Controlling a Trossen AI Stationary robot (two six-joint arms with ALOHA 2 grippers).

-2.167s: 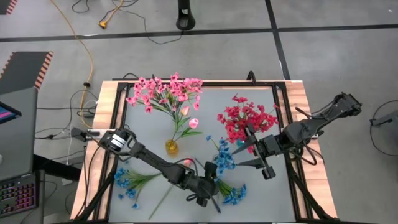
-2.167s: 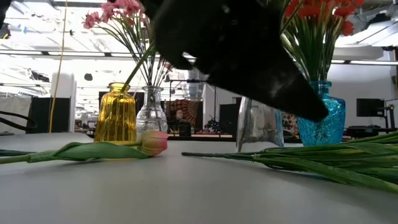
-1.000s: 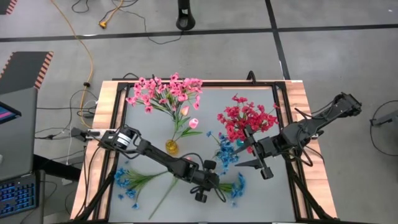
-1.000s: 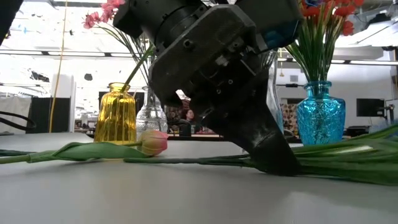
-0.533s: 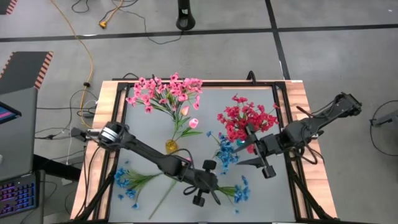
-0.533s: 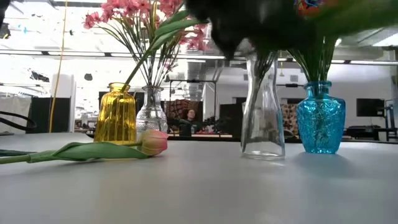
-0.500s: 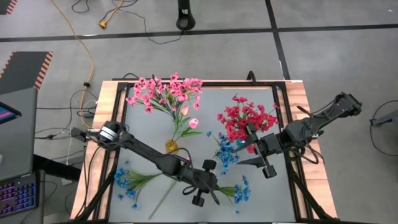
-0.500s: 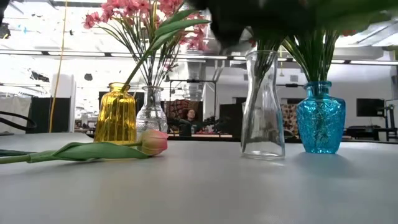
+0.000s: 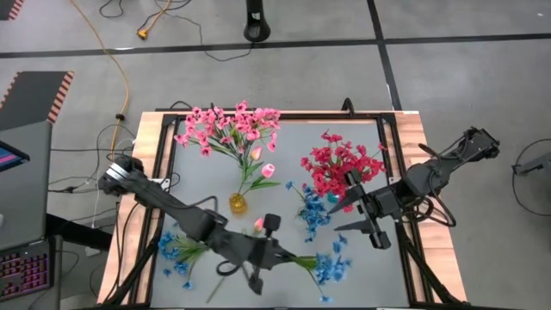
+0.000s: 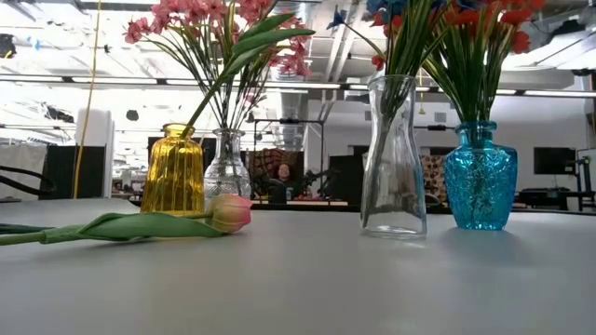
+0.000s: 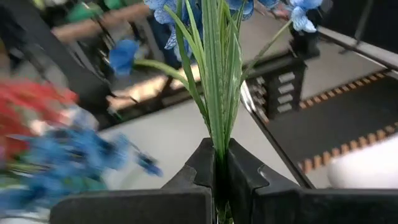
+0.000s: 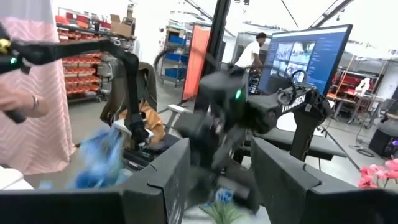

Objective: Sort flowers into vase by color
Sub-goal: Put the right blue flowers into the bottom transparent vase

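Note:
My left gripper [image 9: 284, 257] hangs above the table's near middle, shut on a blue flower sprig [image 9: 330, 268] whose blossoms [image 11: 186, 9] point toward the right edge. More blue flowers [image 9: 176, 253] lie at the near left. A tall clear vase [image 10: 393, 158] holds blue flowers [image 9: 310, 219]. Red flowers [image 9: 337, 167] fill a blue vase [image 10: 480, 177], and pink flowers [image 9: 225, 129] a small clear vase [image 10: 226, 167]. A yellow vase [image 9: 238, 204] holds tulips. My right gripper [image 9: 360, 215] hovers open at the right, touching nothing. My left gripper pinches the sprig's bundle of thin green stems [image 11: 217, 152] between its two fingers, at the stems' lower end. The fingers lie nearly level and the stems run on straight out of them. The sprig is lifted clear of the table, blossoms farthest from the fingers.
A loose pink tulip [image 10: 228, 212] lies on its side near the yellow vase [image 10: 175, 170]. A raised black frame [image 9: 389, 172] runs around the grey table. People stand in the room beyond the table, seen in the right wrist view.
My left gripper has shut on the blue sprig's stems on the table and risen, drawing back a little toward the left edge. The sprig has come up with it, clear of the table, and both have left the low view upward.

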